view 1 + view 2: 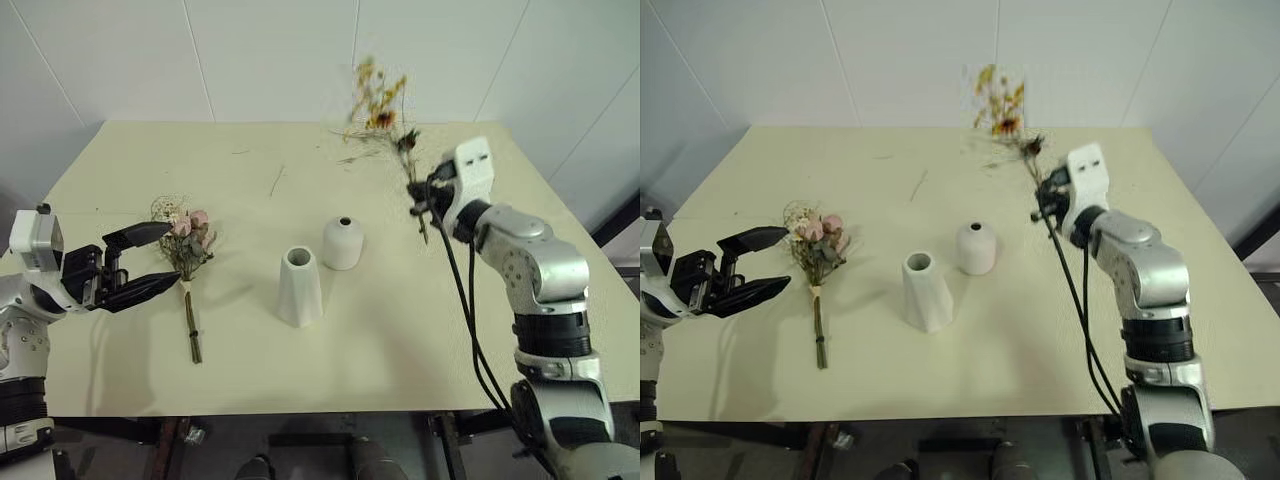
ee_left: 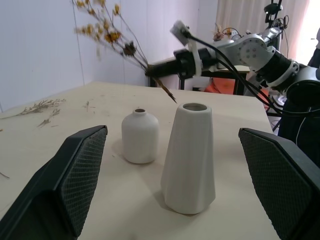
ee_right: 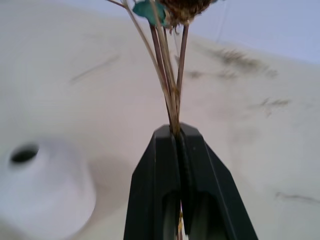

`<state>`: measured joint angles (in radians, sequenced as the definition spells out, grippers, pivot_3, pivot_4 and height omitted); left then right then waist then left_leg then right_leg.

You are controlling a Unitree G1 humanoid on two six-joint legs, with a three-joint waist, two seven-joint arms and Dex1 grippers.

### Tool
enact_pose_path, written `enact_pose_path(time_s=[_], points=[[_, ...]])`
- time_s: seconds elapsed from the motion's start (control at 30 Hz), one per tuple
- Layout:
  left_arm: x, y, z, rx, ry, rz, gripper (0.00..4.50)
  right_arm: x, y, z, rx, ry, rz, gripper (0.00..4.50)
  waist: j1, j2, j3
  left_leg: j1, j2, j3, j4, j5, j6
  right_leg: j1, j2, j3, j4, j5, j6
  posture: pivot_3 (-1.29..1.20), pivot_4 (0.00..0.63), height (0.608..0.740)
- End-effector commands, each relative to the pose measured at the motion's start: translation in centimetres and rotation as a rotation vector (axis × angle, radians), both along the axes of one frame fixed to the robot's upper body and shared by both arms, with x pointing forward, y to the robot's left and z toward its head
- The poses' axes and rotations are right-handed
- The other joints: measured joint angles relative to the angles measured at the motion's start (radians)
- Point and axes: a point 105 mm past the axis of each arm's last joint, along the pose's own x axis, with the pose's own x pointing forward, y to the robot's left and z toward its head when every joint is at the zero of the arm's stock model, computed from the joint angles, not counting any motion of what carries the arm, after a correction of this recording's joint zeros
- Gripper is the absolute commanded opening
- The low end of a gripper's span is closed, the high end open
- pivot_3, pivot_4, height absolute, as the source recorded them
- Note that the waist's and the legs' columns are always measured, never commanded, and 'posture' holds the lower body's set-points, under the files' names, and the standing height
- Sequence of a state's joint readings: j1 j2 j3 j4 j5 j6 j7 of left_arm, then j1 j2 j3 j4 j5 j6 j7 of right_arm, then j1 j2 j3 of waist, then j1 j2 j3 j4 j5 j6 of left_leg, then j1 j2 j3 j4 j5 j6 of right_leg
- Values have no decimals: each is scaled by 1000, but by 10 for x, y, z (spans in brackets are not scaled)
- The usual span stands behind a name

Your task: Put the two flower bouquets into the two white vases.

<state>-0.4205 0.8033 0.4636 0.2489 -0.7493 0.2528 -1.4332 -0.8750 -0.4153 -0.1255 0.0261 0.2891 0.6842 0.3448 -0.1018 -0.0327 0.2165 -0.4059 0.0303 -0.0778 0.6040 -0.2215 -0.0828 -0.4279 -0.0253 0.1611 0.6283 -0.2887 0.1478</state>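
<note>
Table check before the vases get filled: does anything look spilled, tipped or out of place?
Both vases, the tall vase and the round vase, stand upright. Only oddity: loose dried twigs and bits lie scattered on the far part of the table.

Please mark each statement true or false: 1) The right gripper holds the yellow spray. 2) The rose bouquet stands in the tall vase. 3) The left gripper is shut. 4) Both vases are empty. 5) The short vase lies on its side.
1) The right gripper holds the yellow spray. True: it is shut on the stems.
2) The rose bouquet stands in the tall vase. False: it lies on the table, left of that vase.
3) The left gripper is shut. False: it is open, beside the rose bouquet.
4) Both vases are empty. True.
5) The short vase lies on its side. False: it stands upright.
</note>
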Motion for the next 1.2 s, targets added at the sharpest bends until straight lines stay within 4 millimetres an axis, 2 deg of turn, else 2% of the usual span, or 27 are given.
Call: enact_pose_path(time_s=[0.03,0.13,0.37,0.57,0.7,0.8,1.2], points=[[-7,4,16,6,-43,-1,4500,-13,16,47,76,-274,44,37,-3,0,0,0,0,0,-1,0,0,0,0,0,0,0,0,0,150,740],[-11,11,23,11,-57,19,4500,-21,39,51,120,-337,134,37,-12,0,0,0,0,0,-2,0,0,-1,0,0,0,0,0,0,150,740],[-20,23,33,30,-60,62,4500,-34,82,39,179,-392,304,37,-19,0,0,1,1,0,-3,0,0,-1,0,0,1,0,0,0,150,740],[-23,32,45,20,-85,95,4500,-28,101,22,164,-382,350,37,-25,0,0,1,1,-1,-3,0,0,-1,0,-1,2,0,0,0,150,740],[-23,31,55,-6,-97,97,4500,-19,108,12,167,-371,344,37,-28,0,0,1,1,-1,-3,0,0,-1,0,-1,2,0,-1,0,150,740],[-22,31,55,-4,-86,95,4500,-14,111,6,171,-368,339,37,-34,0,0,1,1,-1,-3,0,0,-1,0,-1,2,0,-1,0,150,740],[-20,30,54,-3,-76,97,4500,-8,121,3,198,-370,359,37,-41,0,0,2,1,-1,-3,0,-1,-1,0,-1,3,0,-1,0,150,740]])
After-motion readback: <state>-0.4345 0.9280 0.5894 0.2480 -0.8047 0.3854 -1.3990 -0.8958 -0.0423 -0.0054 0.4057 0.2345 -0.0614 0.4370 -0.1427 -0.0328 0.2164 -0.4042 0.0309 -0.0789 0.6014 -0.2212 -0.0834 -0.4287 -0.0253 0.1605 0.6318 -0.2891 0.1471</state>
